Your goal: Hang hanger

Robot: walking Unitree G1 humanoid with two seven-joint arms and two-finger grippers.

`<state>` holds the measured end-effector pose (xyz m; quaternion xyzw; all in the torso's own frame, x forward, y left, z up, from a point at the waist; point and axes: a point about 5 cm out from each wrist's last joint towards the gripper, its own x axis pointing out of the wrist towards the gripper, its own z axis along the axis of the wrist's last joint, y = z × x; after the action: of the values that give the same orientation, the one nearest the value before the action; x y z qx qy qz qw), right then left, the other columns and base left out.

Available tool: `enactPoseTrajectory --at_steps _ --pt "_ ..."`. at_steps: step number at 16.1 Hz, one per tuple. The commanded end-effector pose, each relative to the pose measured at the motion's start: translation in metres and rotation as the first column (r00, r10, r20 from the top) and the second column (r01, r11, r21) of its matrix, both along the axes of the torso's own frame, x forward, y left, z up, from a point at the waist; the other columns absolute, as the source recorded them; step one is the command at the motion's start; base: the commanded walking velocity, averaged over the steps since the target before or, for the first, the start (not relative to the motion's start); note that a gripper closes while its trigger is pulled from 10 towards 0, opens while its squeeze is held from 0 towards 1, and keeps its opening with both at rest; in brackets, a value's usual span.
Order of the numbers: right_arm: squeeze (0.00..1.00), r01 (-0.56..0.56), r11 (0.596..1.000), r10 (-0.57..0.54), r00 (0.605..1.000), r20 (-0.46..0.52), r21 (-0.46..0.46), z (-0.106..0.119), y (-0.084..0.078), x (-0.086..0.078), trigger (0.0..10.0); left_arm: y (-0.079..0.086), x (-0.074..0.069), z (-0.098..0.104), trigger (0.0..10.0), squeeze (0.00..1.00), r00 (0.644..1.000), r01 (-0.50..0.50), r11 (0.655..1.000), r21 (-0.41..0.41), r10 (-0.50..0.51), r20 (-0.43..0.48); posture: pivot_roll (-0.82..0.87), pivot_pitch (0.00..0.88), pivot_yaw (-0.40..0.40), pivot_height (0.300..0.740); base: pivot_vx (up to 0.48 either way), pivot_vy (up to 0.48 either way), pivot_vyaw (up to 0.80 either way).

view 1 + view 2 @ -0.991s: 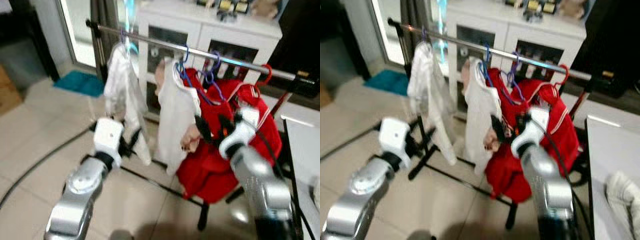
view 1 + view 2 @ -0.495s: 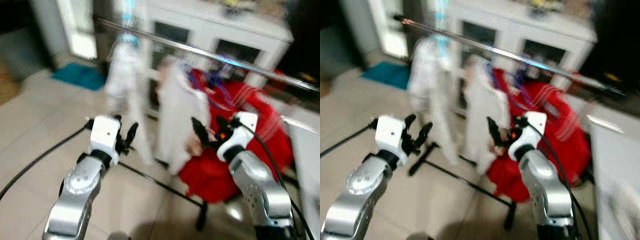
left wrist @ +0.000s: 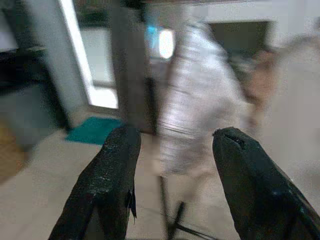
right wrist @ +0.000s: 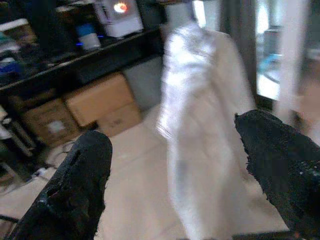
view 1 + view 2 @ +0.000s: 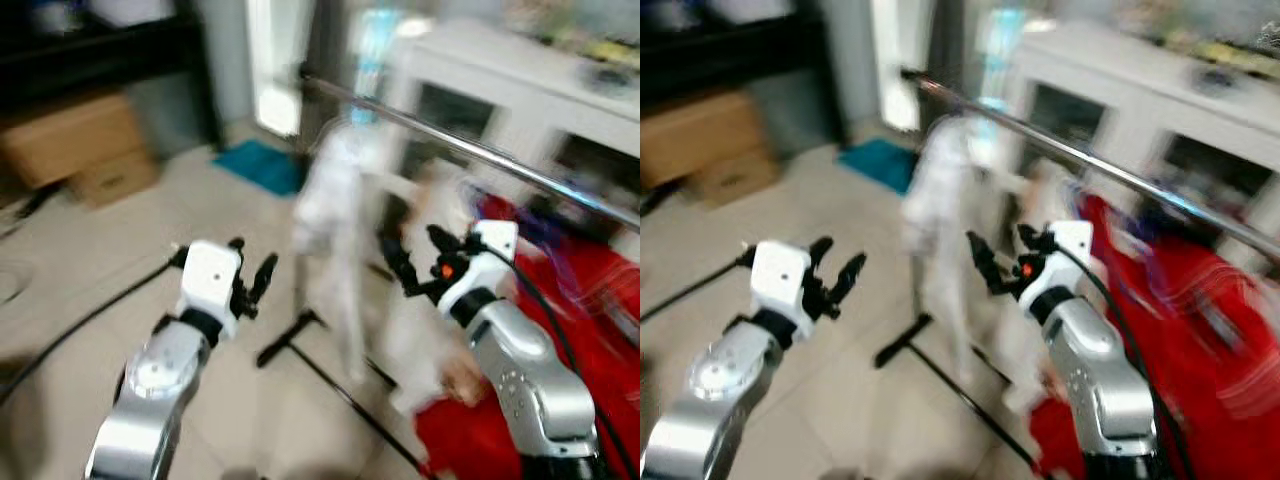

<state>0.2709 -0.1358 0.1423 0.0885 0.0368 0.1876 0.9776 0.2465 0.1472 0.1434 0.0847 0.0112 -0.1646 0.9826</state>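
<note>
On rail (image 5: 470,150), blurred white garment (image 5: 335,215).

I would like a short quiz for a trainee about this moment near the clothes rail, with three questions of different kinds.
1. True or false: the left gripper holds a hanger.
2. Which colour is the garment at the robot's right side of the metal rail? A) red B) green C) black
3. Fill in: the fingers of the right gripper are ____, with a white garment seen between them.

Key: 1 false; 2 A; 3 open.
</note>
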Motion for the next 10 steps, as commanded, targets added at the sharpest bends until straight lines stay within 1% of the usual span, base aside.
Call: enactPoseTrajectory --at_steps 1,3,5,6,8,9,10 --pt "1.00 -0.002 1.000 0.002 1.000 0.008 0.030 0.004 0.000 0.001 10.0 0.003 0.005 -0.001 10.0 0.00 1.000 -0.008 1.000 0.005 0.008 -0.006 0.06 0.000 -0.085 0.740 0.352 0.000 0.00" --pt "1.00 -0.044 0.999 0.044 0.999 0.026 0.003 0.008 0.000 0.001 10.0 -0.001 0.005 0.001 10.0 0.00 1.000 0.003 1.000 -0.001 -0.003 -0.004 0.06 0.000 -0.087 0.740 0.352 0.000 0.00" --pt "1.00 -0.064 0.998 0.064 0.998 0.025 -0.014 0.006 -0.003 -0.002 10.0 -0.002 -0.001 -0.002 10.0 0.00 1.000 0.009 1.000 0.000 -0.009 -0.015 0.07 0.000 -0.096 0.740 0.349 0.000 0.00" --pt "1.00 -0.051 0.999 0.051 0.998 0.023 -0.011 0.005 -0.005 -0.002 10.0 0.001 -0.002 -0.004 10.0 0.00 1.000 -0.008 1.000 0.009 0.008 -0.021 0.07 0.000 -0.101 0.740 0.345 0.000 0.00" --pt "1.00 0.020 1.000 -0.020 1.000 0.014 -0.001 0.003 -0.009 -0.001 10.0 0.001 0.003 0.000 10.0 0.00 1.000 -0.025 1.000 -0.004 0.025 -0.002 0.08 0.000 -0.112 0.740 0.000 0.000 0.00" --pt "1.00 0.049 0.999 -0.049 0.999 0.000 -0.001 0.000 -0.011 0.000 10.0 0.001 0.005 0.002 10.0 0.00 1.000 -0.017 1.000 0.003 0.017 0.014 0.08 0.000 -0.115 0.740 0.000 0.000 0.00" --pt "1.00 0.074 0.997 -0.074 0.997 -0.016 0.000 -0.004 -0.013 0.001 10.0 0.000 0.005 0.003 10.0 0.00 1.000 -0.021 1.000 -0.016 0.021 0.016 0.08 0.000 -0.116 0.740 0.000 0.000 0.00"
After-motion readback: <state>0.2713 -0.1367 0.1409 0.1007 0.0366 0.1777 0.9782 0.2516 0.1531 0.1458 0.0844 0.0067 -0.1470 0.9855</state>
